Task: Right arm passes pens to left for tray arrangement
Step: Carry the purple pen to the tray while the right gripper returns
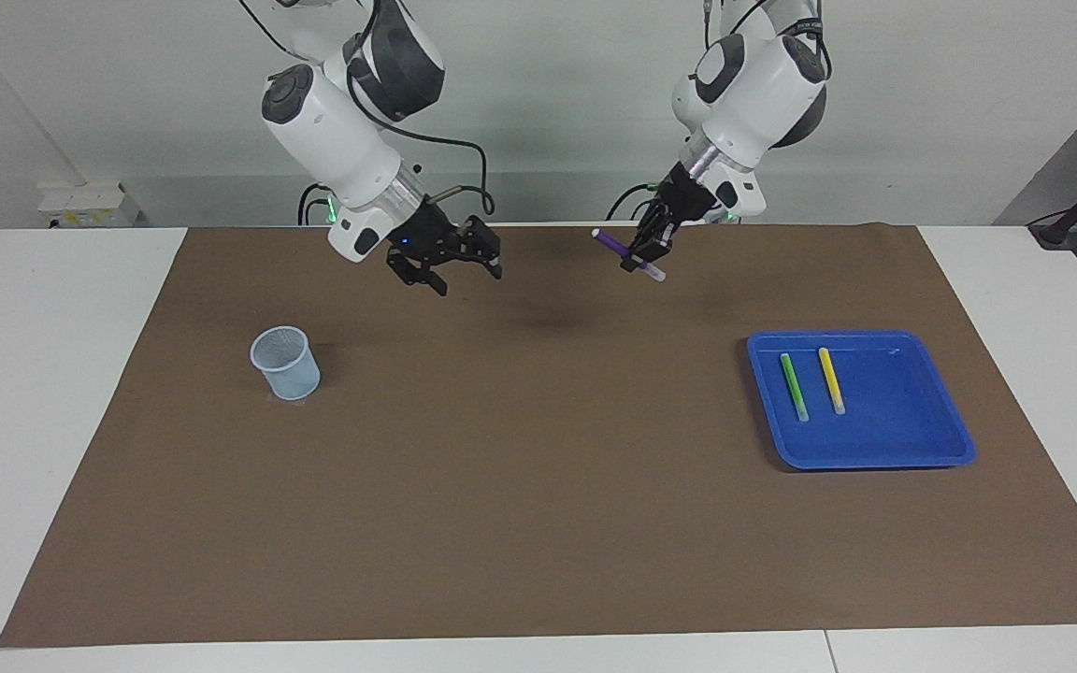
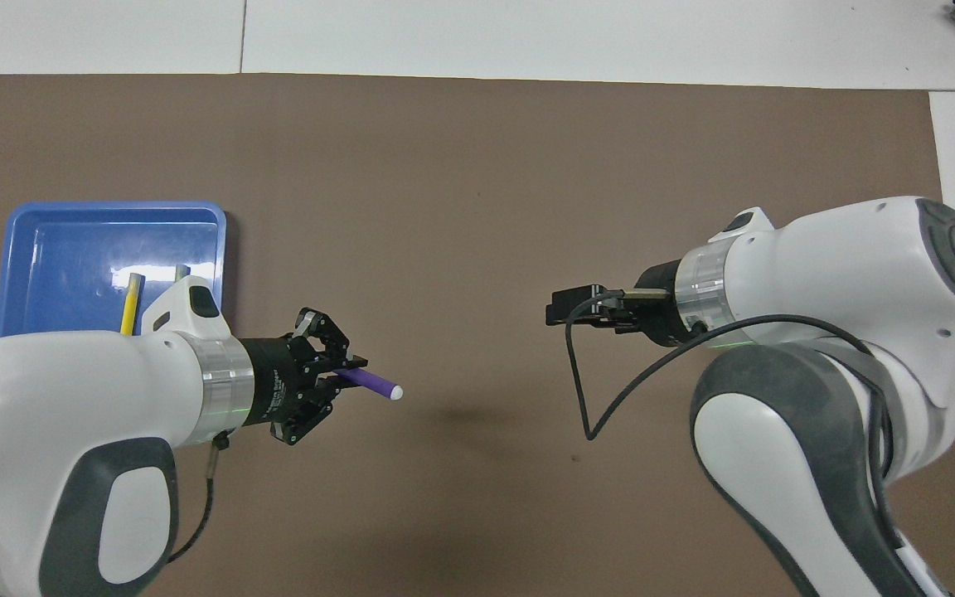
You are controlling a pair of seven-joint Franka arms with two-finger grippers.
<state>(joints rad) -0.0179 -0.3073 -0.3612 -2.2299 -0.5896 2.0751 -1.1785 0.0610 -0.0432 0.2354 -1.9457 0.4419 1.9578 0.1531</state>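
My left pincer (image 1: 648, 252) pinches the purple pen (image 1: 627, 254) in the air above the brown mat (image 1: 538, 486), near the desk edge at my bases. My right pincer (image 1: 450, 264) hangs spread and empty, well apart from it. The green pen (image 1: 793, 385) and yellow pen (image 1: 831, 379) lie side by side in the blue tray (image 1: 912, 449) toward my left arm's end; the mesh cup (image 1: 284, 363) stands toward my right arm's end.

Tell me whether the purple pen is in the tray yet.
Not yet. The purple pen is up in the air, clamped in the left gripper; the tray holds only the green pen and yellow pen.
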